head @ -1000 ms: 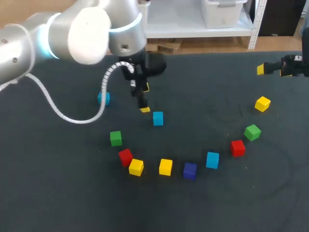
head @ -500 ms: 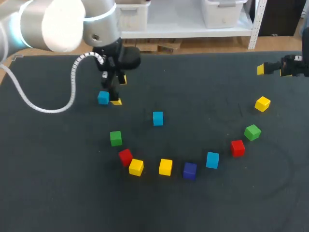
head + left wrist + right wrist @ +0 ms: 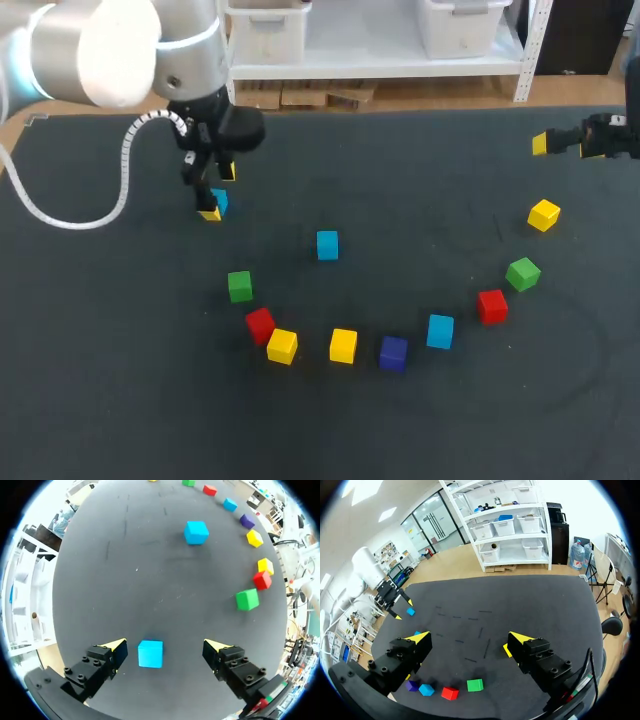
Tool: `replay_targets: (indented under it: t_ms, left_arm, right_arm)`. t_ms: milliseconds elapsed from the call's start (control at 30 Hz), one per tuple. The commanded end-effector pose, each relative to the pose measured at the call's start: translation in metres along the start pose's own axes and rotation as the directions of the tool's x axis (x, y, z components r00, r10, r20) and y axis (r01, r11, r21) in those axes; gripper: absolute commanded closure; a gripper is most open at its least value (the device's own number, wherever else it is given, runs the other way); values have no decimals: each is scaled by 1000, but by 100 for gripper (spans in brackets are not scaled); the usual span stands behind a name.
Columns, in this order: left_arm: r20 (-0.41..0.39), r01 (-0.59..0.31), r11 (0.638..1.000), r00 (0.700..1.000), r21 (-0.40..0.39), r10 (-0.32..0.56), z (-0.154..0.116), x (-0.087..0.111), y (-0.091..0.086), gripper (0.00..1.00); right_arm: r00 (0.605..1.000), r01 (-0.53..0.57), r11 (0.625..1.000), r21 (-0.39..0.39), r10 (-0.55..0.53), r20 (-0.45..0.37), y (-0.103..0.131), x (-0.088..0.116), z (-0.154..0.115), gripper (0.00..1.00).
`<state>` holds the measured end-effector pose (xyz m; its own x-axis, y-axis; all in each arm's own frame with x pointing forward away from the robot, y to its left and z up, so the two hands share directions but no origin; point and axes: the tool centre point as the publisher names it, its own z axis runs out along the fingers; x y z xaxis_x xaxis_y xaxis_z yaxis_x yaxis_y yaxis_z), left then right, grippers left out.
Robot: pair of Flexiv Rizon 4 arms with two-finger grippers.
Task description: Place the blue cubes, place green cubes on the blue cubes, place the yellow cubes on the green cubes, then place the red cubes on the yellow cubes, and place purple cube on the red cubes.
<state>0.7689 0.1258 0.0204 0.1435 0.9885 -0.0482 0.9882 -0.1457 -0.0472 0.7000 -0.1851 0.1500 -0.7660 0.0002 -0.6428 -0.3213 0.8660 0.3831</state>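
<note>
Left end effector, released, straddles one of three blue cubes upper left (also three yellow, two green, two red, one purple); right end effector released, upper right.

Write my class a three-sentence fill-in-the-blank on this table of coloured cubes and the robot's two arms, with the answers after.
The small blue cube lies between the open fingers of the ___ arm's end effector. The right end effector is open and holds ___. The dark purple cube sits ___ a bright yellow cube and a light blue cube.
Missing words: left; nothing; between.
</note>
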Motion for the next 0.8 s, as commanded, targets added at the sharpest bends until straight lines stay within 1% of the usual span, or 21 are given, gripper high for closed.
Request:
replay_targets:
  t_ms: [33,100,133,267,433,600,633,667,700,733,800]
  left_arm:
    - [-12,-4,999,1000,39,5,8,4,15,0]
    - [-27,-3,999,1000,37,4,12,7,19,0]
    - [-13,-4,999,1000,40,4,12,8,21,0]
    - [-21,-4,999,1000,41,5,15,13,27,0]
    - [-14,-5,999,1000,49,6,18,16,29,0]
    - [-15,0,999,1000,40,1,20,20,30,0]
    - [-15,1,999,1000,40,0,20,20,30,6]
    - [-15,1,999,1000,37,-1,20,20,30,52]
    - [-15,2,999,1000,34,-1,20,20,30,84]
    - [-16,2,999,1000,32,-1,20,20,30,91]
    - [-18,4,1000,1000,30,-3,21,20,31,70]
  right_arm:
    - [1000,0,1000,0,0,0,0,0,0,0]
    - [1000,0,1000,0,0,0,0,0,0,0]
    - [1000,0,1000,0,0,0,0,0,0,0]
    - [1000,0,1000,0,0,0,0,0,0,0]
    - [1000,0,1000,0,0,0,0,0,0,0]
    - [1000,0,1000,0,0,0,0,0,0,0]
    - [1000,0,1000,0,0,0,0,0,0,0]
    - [1000,0,1000,0,0,0,0,0,0,0]
    - [1000,0,1000,0,0,0,0,0,0,0]
    - [1000,0,1000,0,0,0,0,0,0,0]
    - [1000,0,1000,0,0,0,0,0,0,0]
